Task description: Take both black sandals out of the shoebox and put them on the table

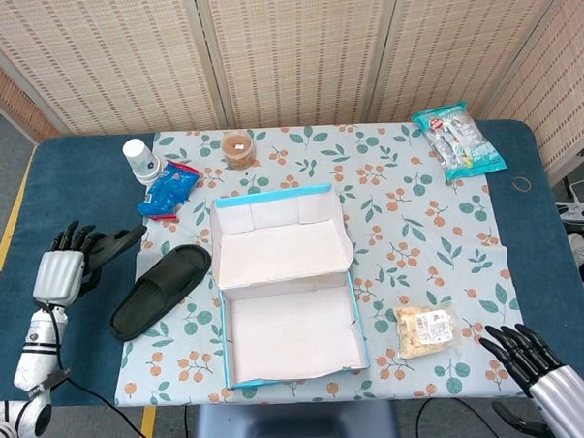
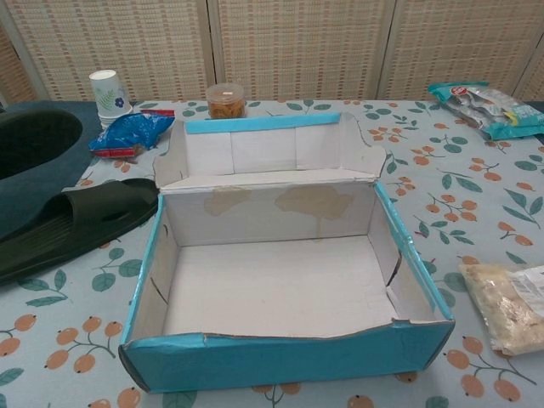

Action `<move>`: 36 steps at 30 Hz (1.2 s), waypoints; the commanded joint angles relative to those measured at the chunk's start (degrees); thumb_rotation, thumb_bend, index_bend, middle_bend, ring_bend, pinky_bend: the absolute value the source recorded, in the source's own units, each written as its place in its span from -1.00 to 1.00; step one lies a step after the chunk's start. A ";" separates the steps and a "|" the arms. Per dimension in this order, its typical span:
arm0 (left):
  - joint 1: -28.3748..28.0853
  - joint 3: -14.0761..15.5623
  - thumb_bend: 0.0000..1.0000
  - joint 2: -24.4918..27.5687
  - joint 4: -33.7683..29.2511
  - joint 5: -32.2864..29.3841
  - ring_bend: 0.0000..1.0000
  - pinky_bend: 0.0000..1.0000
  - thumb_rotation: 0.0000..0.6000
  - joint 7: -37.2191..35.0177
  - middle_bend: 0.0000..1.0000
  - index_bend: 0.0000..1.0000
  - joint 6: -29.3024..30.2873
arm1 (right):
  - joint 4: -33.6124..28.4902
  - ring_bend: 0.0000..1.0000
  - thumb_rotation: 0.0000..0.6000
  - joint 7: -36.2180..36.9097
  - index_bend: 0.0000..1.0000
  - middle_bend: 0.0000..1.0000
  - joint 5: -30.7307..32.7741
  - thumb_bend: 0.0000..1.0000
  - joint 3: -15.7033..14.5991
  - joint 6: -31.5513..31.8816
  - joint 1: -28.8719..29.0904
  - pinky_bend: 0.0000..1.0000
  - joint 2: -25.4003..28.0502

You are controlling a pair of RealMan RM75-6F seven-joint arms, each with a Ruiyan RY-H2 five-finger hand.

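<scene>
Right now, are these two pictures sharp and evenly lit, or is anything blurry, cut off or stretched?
Head view: even, soft light, sharp throughout, no glare. Chest view: the shoebox looms large and widens toward the camera; the black sandals at the left edge are cropped, and the upper one looks slightly soft.

Both sandals (image 1: 159,292) (image 1: 119,242) lie left of the shoebox (image 1: 287,288), snack bag (image 1: 428,329) right.

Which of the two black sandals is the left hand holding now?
The outer sandal over the blue cloth, which the left hand grips. The other sandal lies free on the floral cloth beside the shoebox.
</scene>
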 commanded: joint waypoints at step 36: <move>8.14 7.72 -0.13 20.57 -38.70 16.25 -1.00 -0.79 1.00 -13.06 -1.00 -1.00 8.56 | -0.23 -1.00 0.85 -0.62 -1.00 -1.00 0.38 -0.60 -0.10 0.03 -0.11 -1.00 -0.21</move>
